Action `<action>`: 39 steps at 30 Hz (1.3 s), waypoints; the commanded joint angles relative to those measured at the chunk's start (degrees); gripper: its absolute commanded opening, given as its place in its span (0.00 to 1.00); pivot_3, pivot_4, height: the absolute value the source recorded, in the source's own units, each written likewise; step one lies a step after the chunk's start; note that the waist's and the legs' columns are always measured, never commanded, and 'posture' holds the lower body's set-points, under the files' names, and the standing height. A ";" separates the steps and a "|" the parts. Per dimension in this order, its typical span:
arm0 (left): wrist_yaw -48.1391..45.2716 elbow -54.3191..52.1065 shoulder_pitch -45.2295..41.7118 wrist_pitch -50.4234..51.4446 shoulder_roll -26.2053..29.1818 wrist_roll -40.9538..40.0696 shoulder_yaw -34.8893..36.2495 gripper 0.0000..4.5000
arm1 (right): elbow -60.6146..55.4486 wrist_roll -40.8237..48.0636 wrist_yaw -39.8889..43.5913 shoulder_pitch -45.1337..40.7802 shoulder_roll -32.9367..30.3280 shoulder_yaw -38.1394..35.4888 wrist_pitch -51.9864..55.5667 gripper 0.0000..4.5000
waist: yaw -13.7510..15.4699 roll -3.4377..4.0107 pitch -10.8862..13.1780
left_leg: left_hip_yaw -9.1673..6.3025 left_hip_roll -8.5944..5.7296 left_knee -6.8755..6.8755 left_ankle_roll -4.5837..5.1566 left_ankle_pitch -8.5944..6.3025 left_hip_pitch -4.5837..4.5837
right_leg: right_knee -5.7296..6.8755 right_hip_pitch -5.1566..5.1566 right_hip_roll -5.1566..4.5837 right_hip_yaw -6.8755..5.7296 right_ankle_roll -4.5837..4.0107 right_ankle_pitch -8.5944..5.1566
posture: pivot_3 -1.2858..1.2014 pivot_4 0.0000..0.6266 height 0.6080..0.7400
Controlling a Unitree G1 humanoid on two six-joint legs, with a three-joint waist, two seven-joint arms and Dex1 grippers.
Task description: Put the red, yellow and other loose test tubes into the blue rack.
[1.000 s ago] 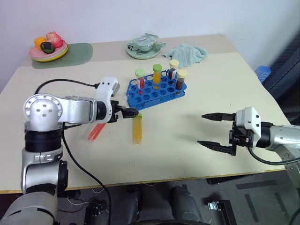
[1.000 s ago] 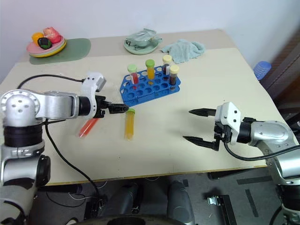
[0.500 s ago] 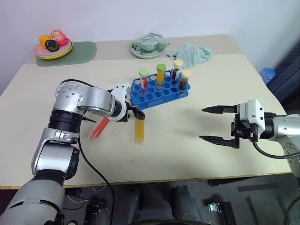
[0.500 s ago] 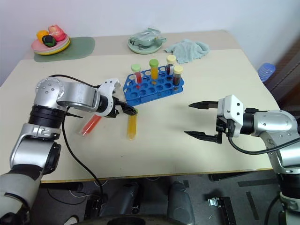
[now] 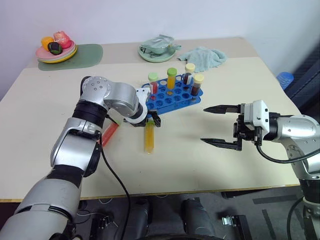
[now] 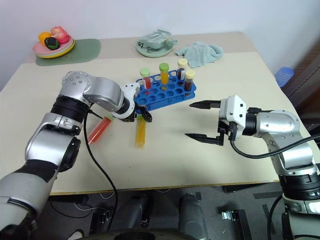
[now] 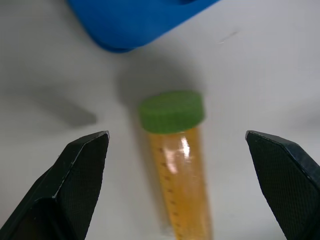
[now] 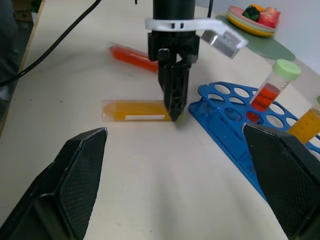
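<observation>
We see our left gripper pointing down with its fingers spread wide on either side of the green cap of the yellow tube, gripping nothing. That tube lies flat on the table just in front of the blue rack. The red tube lies nearby, seemingly partly under our arm. Our right gripper hangs wide open and empty, well apart.

A yellow tube with a green cap, a red tube, and a blue rack on a cream table.
</observation>
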 commanded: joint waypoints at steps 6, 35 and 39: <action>-3.42 5.30 -3.73 2.97 -3.54 14.90 7.55 1.00 | -2.82 -0.01 -1.57 0.01 1.06 -0.28 -0.42 0.99 | 0.04 -0.02 0.01 | 0.00 -0.02 0.01 0.00 0.00 -0.01 | 0.00 0.00 0.00 0.00 0.00 0.00 | 0.52 0.24 1.00; -11.63 4.73 -2.19 6.71 -11.41 40.19 29.06 0.41 | 0.36 -1.16 -0.46 -4.35 1.59 2.09 -0.59 1.00 | 1.56 -0.05 -0.07 | -0.02 -0.04 0.10 -0.02 0.01 0.04 | 0.00 0.16 -0.04 -0.03 0.02 0.01 | 0.52 0.24 1.00; -9.70 3.89 -1.81 6.71 -10.74 37.63 30.31 0.41 | 1.66 -1.66 0.10 -5.63 2.02 2.52 -0.94 1.00 | 1.48 -0.08 -0.05 | -0.02 -0.04 0.10 -0.02 0.01 0.03 | -0.01 0.15 -0.04 -0.03 0.02 0.01 | 0.52 0.24 1.00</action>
